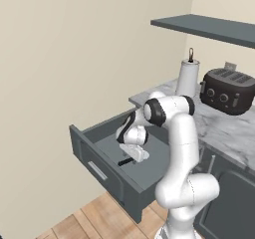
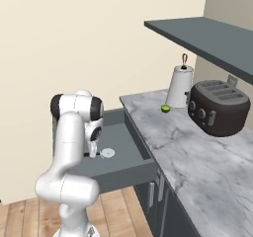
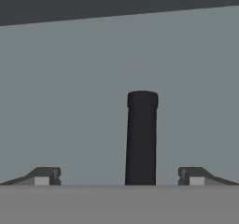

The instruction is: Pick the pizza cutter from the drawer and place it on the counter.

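Note:
The drawer [image 1: 97,169] stands pulled out below the counter [image 1: 226,131], and my arm reaches down into it. On the drawer [image 2: 126,174] floor lies the pizza cutter [image 2: 107,153], its round pale disc showing just right of my hand. In the hand view its black handle [image 3: 141,139] runs upright between my two fingertips [image 3: 44,175]. The gripper [image 3: 119,176] is open, one finger on each side of the handle and both apart from it. From the two base cameras the gripper [image 1: 130,158] [image 2: 93,151] sits low over the drawer floor. The marble counter [image 2: 197,152] stretches to the right.
On the counter stand a dark toaster [image 2: 217,107], a white paper towel roll [image 2: 179,88] and a small green ball [image 2: 166,108]. A dark grey shelf [image 2: 207,36] hangs on the wall above. The drawer's walls enclose my hand. Wood floor [image 1: 94,218] lies below.

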### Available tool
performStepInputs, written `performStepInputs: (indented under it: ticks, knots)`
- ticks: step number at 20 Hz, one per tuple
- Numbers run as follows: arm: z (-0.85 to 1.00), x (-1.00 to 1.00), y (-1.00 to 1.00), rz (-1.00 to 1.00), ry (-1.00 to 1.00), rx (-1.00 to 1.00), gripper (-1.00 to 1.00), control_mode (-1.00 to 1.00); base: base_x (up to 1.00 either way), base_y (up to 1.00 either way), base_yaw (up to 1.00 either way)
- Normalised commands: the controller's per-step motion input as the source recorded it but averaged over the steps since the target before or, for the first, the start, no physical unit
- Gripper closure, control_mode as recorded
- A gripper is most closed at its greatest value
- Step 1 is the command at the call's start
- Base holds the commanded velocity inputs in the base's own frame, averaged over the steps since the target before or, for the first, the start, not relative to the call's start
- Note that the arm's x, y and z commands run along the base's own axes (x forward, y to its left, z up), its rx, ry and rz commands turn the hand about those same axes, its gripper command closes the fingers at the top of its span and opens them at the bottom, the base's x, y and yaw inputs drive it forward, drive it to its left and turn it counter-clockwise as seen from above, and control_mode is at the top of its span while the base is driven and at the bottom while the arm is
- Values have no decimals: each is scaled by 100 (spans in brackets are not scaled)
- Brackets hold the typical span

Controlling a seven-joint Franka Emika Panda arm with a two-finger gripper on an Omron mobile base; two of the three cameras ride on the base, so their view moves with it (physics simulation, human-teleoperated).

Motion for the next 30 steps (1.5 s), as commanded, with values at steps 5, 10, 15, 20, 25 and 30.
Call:
performStepInputs:
  ticks: [5, 10, 15, 20, 25, 30]
  knots:
    - [-42, 32, 0, 0, -3, -6, -100, -100, 0, 0, 0]
    - [-47, 18, 0, 0, -3, -6, -100, -100, 0, 0, 0]
    - [-57, -23, 10, 0, -2, -9, 100, -100, 0, 0, 0]
    - [-14, -88, -13, 0, -26, 0, 100, -100, 0, 0, 0]
    - [98, -70, -38, 5, -45, 7, 100, -100, 0, 0, 0]
    - [100, -43, -32, 11, -43, 2, 100, -100, 0, 0, 0]
